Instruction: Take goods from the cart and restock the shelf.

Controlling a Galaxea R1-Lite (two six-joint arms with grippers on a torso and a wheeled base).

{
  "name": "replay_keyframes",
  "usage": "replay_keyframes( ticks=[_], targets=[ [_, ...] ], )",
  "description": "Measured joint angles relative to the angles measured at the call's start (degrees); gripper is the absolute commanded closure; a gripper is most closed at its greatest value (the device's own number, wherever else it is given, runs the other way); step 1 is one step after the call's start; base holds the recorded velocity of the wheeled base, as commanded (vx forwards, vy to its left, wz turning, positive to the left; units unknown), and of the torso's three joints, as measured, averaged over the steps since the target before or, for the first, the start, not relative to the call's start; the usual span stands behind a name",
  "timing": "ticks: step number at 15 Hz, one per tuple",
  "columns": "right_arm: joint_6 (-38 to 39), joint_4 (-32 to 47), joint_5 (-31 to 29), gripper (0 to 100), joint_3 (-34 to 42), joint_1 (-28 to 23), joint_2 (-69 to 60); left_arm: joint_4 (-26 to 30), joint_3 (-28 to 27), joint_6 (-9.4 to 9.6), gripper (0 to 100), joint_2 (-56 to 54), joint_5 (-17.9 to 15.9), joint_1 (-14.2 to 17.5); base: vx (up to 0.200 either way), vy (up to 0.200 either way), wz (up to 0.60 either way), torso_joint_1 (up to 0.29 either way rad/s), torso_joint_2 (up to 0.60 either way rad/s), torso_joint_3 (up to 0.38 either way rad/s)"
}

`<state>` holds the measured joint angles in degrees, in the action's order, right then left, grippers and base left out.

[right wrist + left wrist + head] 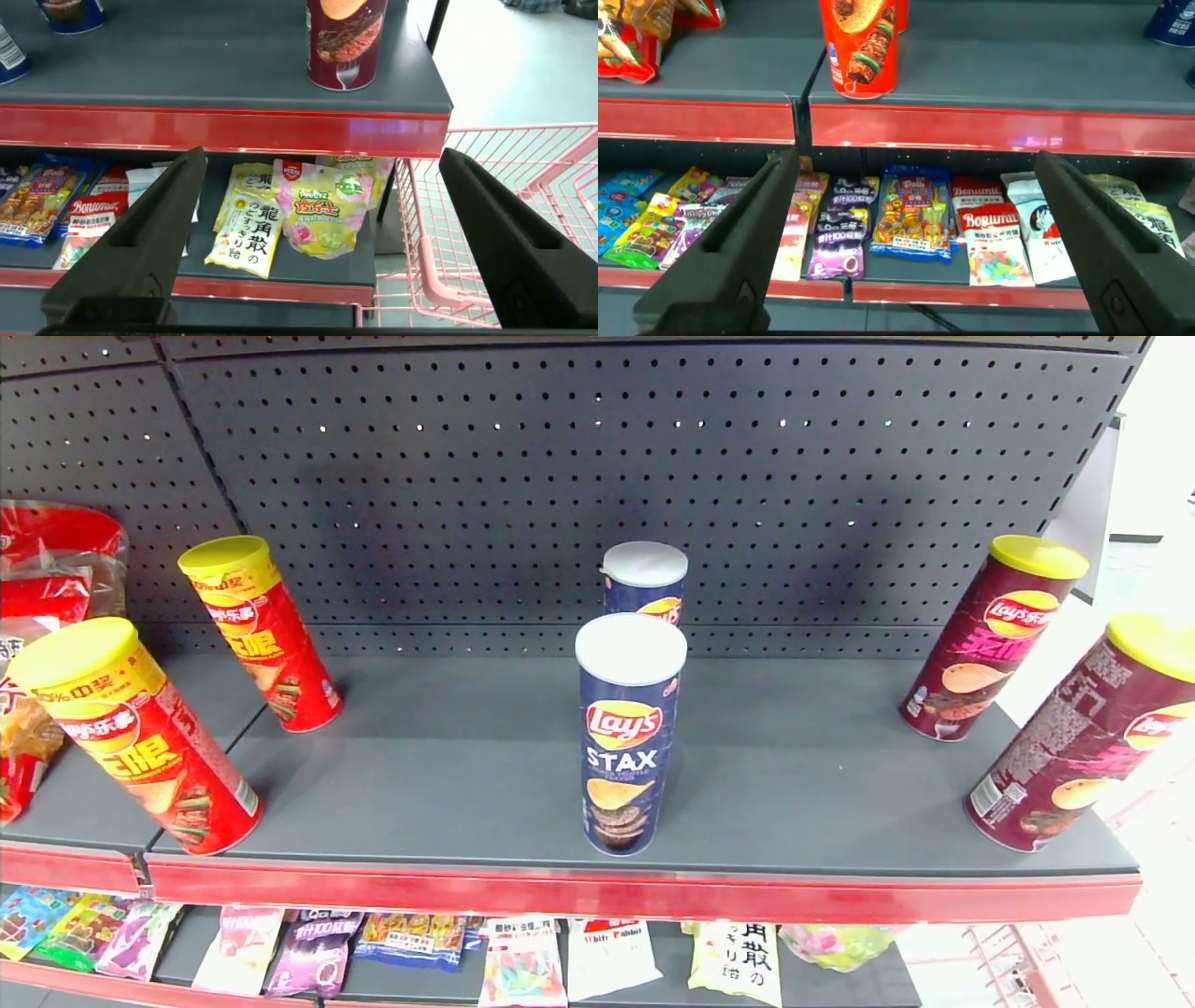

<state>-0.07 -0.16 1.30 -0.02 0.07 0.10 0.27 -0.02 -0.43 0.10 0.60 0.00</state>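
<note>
Currently, left pincer (915, 166) and right pincer (322, 159) both gape wide, empty, facing the shelf (794, 756); pink cart (425, 266) beside it.

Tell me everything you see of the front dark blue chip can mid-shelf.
The dark blue cylindrical chip can stands upright on the grey metal shelf, near its red front edge, closed by a flat whitish lid. Its glossy label pictures chips. A matching can stands behind it; whether they touch is unclear.
</note>
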Motion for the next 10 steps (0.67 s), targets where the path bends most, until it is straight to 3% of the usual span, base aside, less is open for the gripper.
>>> replay_keyframes(
  ticks=[10],
  targets=[
    [0.1,0.0,-0.5,0,0.0,0.0,0.0,0.0,0.0,0.00,0,0.0,0.0,0.0,0.000,0.000,0.00,0.000,0.00,0.000]
  ],
)
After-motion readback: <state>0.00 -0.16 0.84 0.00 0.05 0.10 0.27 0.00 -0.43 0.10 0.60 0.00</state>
